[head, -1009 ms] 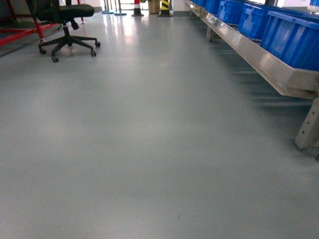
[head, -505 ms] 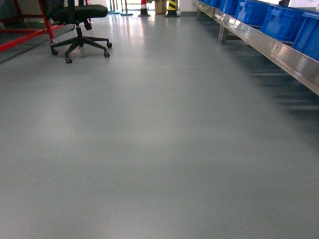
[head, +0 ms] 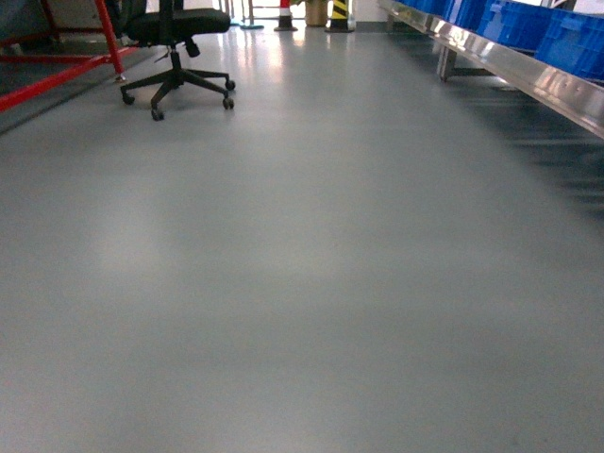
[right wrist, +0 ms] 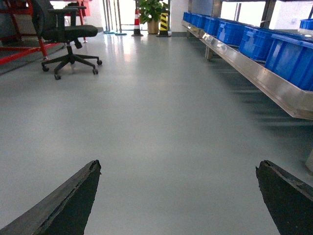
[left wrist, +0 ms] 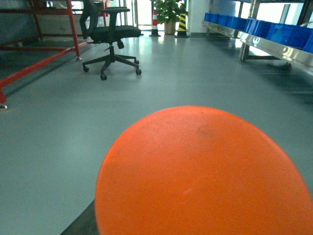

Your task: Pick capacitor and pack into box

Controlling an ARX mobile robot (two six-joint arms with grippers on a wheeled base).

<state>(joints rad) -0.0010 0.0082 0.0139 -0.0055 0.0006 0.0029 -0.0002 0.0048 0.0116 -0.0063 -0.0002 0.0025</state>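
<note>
Capacitor (left wrist: 205,171) covers left pincer (left wrist: 82,223); right pincer (right wrist: 178,205) gapes wide.

a wide grey floor (head: 302,283) fills most of the view. a black office chair (head: 176,57) on castors stands at upper left beside a red metal frame (head: 57,71). blue bins (head: 538,28) sit on a steel counter (head: 528,80) along the right. a striped post (head: 339,13) stands far back.

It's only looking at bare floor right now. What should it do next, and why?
Probably roll or turn the base until the box comes into view, arms held as they are. The orange capacitor fills the left wrist view, apparently carried, and the right gripper is open and empty. The views show only floor, an office chair and blue bins, no pink tub.
</note>
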